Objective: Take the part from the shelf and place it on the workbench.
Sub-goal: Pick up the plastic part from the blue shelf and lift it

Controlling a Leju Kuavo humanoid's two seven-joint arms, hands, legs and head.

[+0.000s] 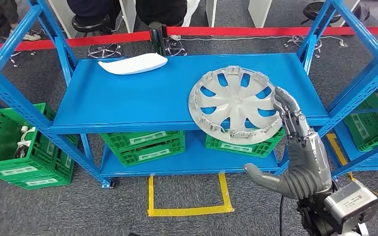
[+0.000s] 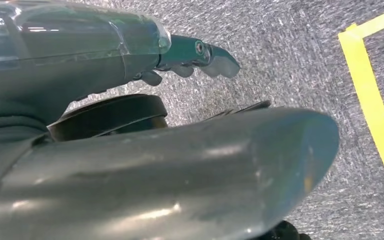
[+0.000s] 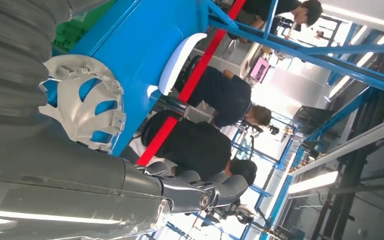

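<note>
Head view: wheel cover (image 1: 235, 103) flat on blue shelf (image 1: 128, 98), overhanging front edge — right hand (image 1: 300, 152) just to its right, fingers spread, tips at rim, holding nothing.

Left wrist: left hand (image 2: 190, 55) hangs over carpet, fingers loosely apart, far from part.

Right wrist: cover (image 3: 87, 107) close beside hand — right arm nearer.
</note>
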